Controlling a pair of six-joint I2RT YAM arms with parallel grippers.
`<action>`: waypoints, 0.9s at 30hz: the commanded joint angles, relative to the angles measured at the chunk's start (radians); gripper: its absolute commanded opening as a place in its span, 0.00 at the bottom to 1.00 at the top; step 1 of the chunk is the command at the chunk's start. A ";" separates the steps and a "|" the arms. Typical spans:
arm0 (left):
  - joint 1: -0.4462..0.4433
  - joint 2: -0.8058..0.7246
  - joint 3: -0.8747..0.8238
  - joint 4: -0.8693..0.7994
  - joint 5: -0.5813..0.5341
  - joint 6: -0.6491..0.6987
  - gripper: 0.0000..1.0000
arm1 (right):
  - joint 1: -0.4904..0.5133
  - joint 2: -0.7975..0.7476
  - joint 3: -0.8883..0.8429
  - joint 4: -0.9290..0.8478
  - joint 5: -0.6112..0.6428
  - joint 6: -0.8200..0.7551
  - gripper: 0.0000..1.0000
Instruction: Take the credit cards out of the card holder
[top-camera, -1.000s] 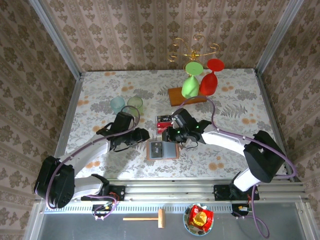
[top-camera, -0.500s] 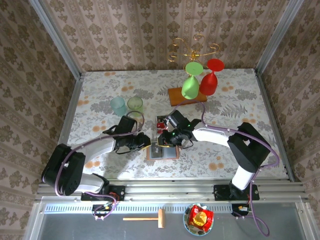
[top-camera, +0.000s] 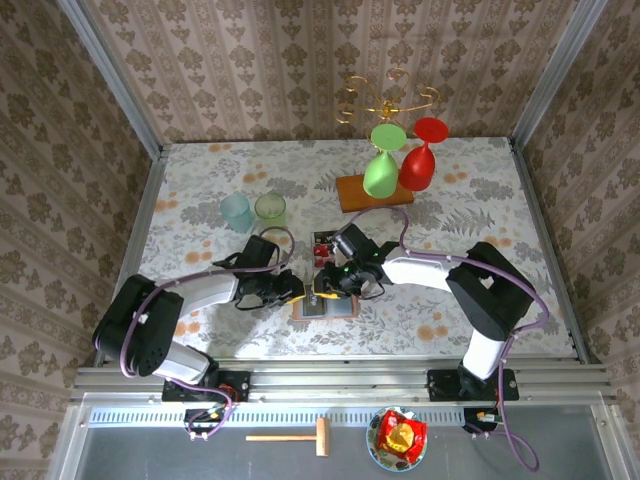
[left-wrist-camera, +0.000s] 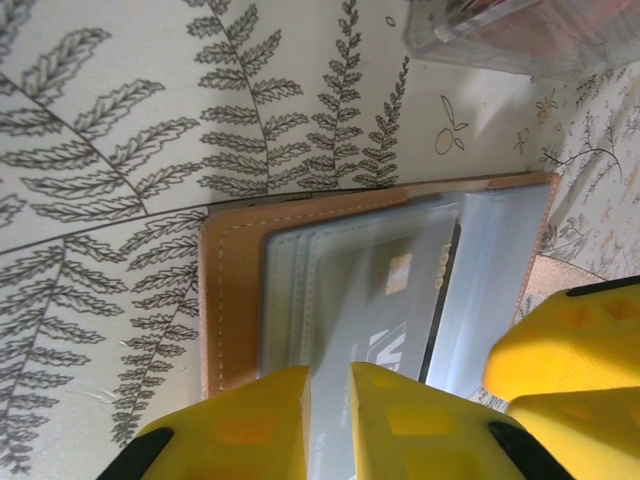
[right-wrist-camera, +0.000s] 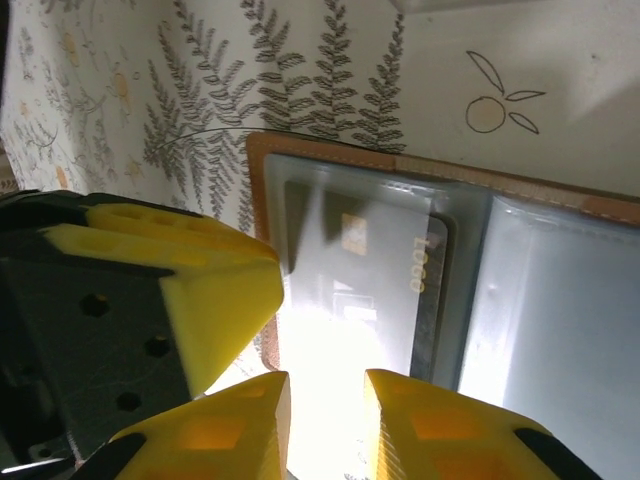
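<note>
Flower-patterned table (top-camera: 480, 190) with the left arm (top-camera: 190, 295) and right arm (top-camera: 440, 272) both reaching in to its near middle. Far right of centre stands a wooden board (top-camera: 350, 190) carrying a green goblet (top-camera: 380, 170) and a red goblet (top-camera: 418, 165); two pale cups (top-camera: 236, 210) stand to the far left. The card holder (top-camera: 335, 305) (left-wrist-camera: 235, 300) (right-wrist-camera: 540, 330) lies open and flat near the table's front edge, lining upward. Just beyond it is a clear box (top-camera: 322, 245) (left-wrist-camera: 500, 30) with red contents. A dark grey credit card (left-wrist-camera: 390, 320) (right-wrist-camera: 370, 270) sits in the holder's left sleeve. The left gripper (top-camera: 292, 290) (left-wrist-camera: 328, 395) is at the holder's left edge, its fingers nearly together with only a slit between; whether they pinch the sleeve cannot be told. The right gripper (top-camera: 322, 282) (right-wrist-camera: 325, 415) is over the card, its fingers slightly apart with nothing seen between them.
</note>
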 joint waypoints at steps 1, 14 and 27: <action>-0.002 0.011 -0.008 -0.044 -0.015 0.036 0.18 | 0.005 0.026 -0.025 0.045 -0.038 0.039 0.27; 0.004 0.054 -0.002 -0.070 -0.012 0.060 0.17 | 0.005 0.033 -0.045 0.049 -0.010 0.048 0.29; 0.011 0.069 0.026 -0.118 -0.038 0.095 0.16 | -0.004 -0.001 -0.061 -0.002 0.047 0.016 0.29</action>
